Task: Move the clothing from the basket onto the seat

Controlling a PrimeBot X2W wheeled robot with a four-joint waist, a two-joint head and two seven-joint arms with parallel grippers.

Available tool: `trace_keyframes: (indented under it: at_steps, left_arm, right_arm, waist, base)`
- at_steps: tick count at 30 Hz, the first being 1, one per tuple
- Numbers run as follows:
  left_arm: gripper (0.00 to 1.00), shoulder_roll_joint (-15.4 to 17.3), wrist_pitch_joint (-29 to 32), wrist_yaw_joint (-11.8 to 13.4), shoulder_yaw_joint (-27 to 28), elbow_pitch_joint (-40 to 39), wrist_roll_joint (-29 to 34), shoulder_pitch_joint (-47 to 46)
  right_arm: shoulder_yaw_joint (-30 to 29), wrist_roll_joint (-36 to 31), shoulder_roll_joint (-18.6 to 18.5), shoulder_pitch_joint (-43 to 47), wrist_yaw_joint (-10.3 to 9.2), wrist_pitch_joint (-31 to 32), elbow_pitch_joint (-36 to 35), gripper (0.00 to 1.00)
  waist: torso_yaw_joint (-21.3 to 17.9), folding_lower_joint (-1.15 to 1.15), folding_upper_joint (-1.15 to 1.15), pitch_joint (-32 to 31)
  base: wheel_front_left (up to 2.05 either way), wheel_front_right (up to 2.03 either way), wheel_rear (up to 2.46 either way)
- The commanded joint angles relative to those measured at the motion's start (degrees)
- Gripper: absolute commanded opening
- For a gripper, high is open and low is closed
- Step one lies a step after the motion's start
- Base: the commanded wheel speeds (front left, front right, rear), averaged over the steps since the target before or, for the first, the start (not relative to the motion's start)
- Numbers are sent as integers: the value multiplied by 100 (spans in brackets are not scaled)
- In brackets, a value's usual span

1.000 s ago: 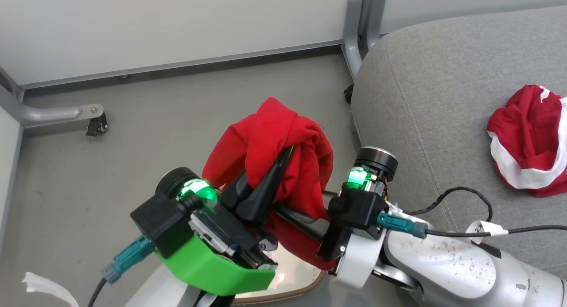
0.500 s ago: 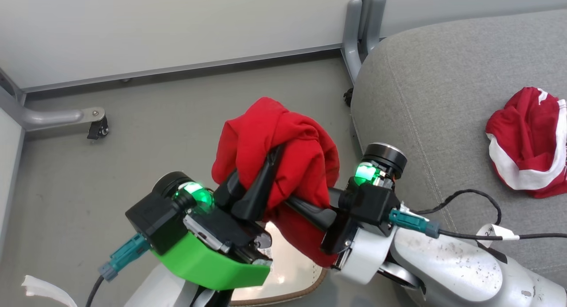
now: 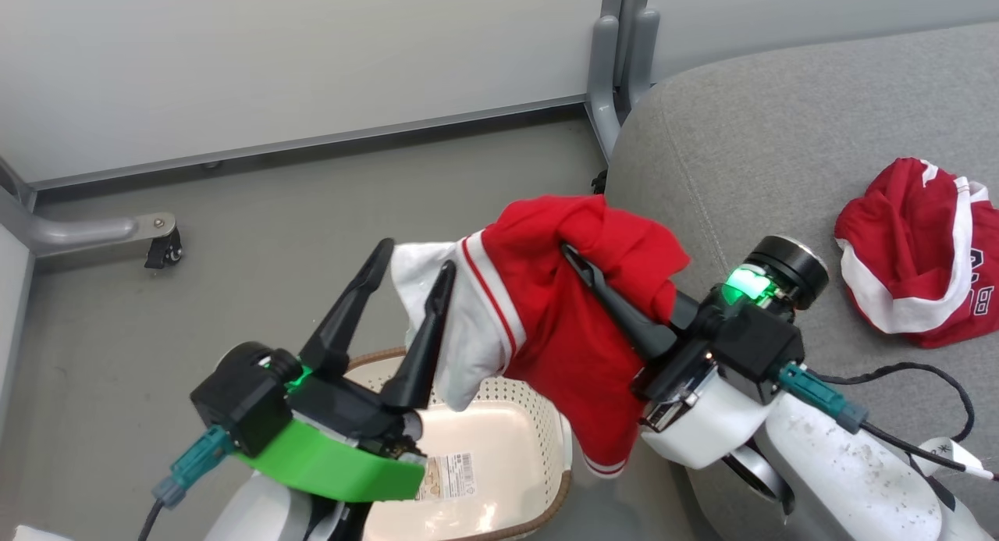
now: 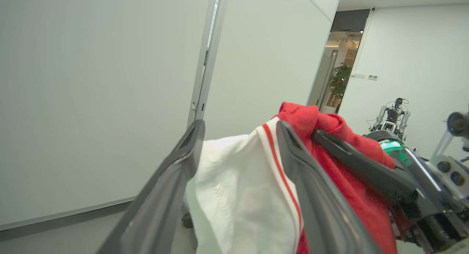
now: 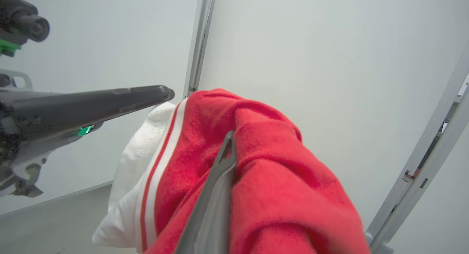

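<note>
While the basket sits nearest with its labelled floor showing, the left gripper, earlier clamped, now gapes around the white band of the red shirt, which has unfurled. The right gripper pinches it above the basket's far rim. Another red shirt lies on the seat.

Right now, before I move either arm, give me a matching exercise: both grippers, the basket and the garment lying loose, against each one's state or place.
Things:
1. left gripper
2. right gripper
3. basket
4. loose garment

States or places:
A. lying on the seat
B. open
C. shut on the held garment
D. under the left gripper

Pairs: 1-B, 2-C, 3-D, 4-A.
</note>
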Motion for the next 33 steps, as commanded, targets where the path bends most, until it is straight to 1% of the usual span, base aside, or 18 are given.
trace_keyframes:
  at_steps: [1, 7, 13, 20, 23, 26, 33]
  left_arm:
    - [100, -15, -2, -14, 211, 116, 149, 183]
    - [100, -294, -1, -14, 970, 427, 699, 623]
    - [100, -659, -2, -14, 1634, 681, 1035, 1037]
    - [100, -874, -2, -14, 1920, 1049, 1337, 1343]
    - [100, -905, -2, -14, 1996, 1213, 1433, 1384]
    - [100, -917, -2, -14, 2086, 1336, 1473, 1401]
    - [100, -946, -2, -14, 2111, 1432, 1508, 1372]
  right_arm:
    - [-226, -122, 83, 184, -4, -2, -96, 0]
    - [-1073, -618, 283, 797, -4, -2, -357, 0]
    - [-2139, -1020, 661, 1503, -4, -2, -528, 0]
    - [-3118, -1290, 1145, 2202, -4, -2, -558, 0]
    - [-3448, -1329, 1337, 2412, -4, -2, -517, 0]
    - [-3595, -1393, 1444, 2526, -4, -2, -484, 0]
    - [-3596, -1444, 1494, 2563, -4, -2, -422, 0]
  waist:
    - [-5, 0, 0, -27]
    - [20, 0, 0, -103]
    - [86, 0, 0, -159]
    - [189, 0, 0, -195]
    - [225, 0, 0, -218]
    - [247, 0, 0, -235]
    - [250, 0, 0, -270]
  base:
    - [0, 0, 0]
    - [0, 0, 0]
    - [0, 0, 0]
    - [0, 0, 0]
    - [0, 0, 0]
    - [0, 0, 0]
    - [0, 0, 0]
